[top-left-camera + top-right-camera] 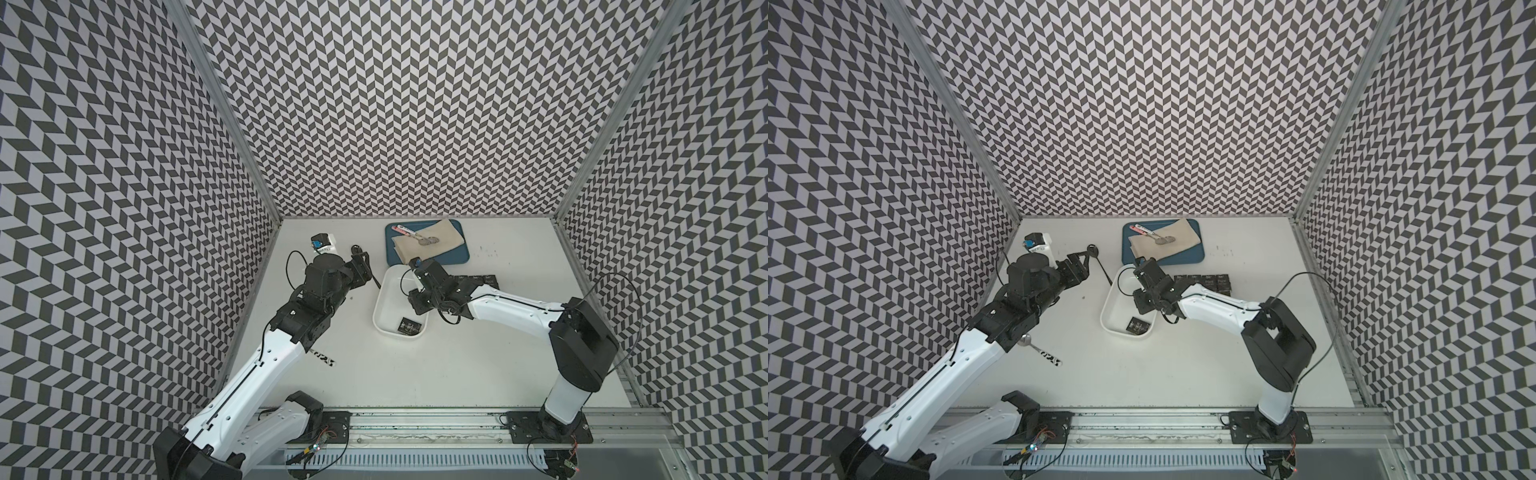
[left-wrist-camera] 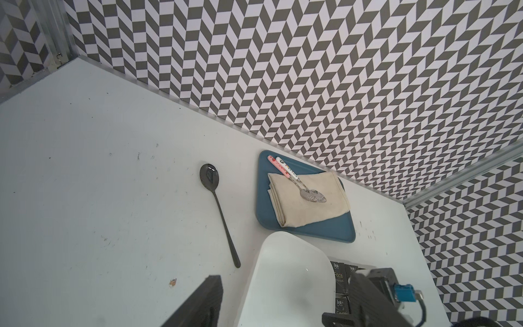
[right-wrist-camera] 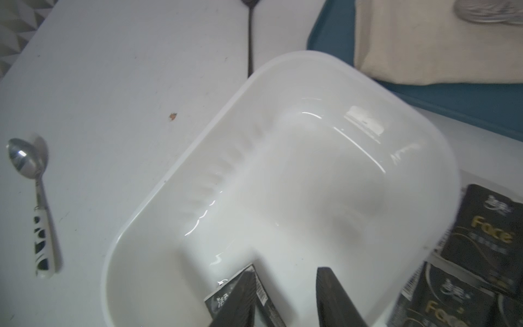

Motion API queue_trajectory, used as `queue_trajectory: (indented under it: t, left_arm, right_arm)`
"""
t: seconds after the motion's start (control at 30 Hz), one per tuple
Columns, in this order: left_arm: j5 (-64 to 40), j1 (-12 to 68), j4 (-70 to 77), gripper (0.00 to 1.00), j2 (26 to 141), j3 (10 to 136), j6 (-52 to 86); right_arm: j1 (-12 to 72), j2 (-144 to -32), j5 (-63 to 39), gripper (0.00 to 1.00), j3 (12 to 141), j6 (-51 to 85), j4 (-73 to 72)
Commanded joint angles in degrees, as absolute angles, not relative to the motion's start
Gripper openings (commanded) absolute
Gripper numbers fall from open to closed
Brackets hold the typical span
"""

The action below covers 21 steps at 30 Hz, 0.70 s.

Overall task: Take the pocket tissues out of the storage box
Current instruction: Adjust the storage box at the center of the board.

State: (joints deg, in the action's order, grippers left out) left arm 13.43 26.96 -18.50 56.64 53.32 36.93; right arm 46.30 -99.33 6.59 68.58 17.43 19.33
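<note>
Inside storage box [image 1: 388, 299] | one flat black tissue packet [image 1: 409, 326] | white lettering

Storage box [image 1: 380, 307]: far half bare, one tissue packet [image 1: 411, 326] at near end. Blue tray [image 1: 432, 258] just beyond far rim. Tissue row [image 1: 484, 279] flanks right, black spoon [image 2: 209, 177] left. Table [image 1: 436, 365] open in front.

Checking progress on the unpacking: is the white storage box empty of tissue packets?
No, in both top views a black tissue packet lies inside the storage box, at its near end.
</note>
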Motion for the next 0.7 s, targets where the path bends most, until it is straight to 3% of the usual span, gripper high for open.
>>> queue_trajectory:
  t: [0.0,0.43,0.67]
  left_arm:
    - [13.91,26.83,-18.55,0.75,56.81,54.91,36.07]
    - [14.55,26.82,-19.07,0.75,55.27,55.31,35.51]
    - [14.97,26.86,-19.07,0.76,54.9,55.03,35.28]
  right_arm:
    - [45.77,-94.05,16.23,0.42,66.53,21.17,18.3]
    - [43.33,-99.31,8.97,0.43,63.69,21.85,15.55]
    - [43.27,-101.6,5.65,0.24,64.38,21.15,14.85]
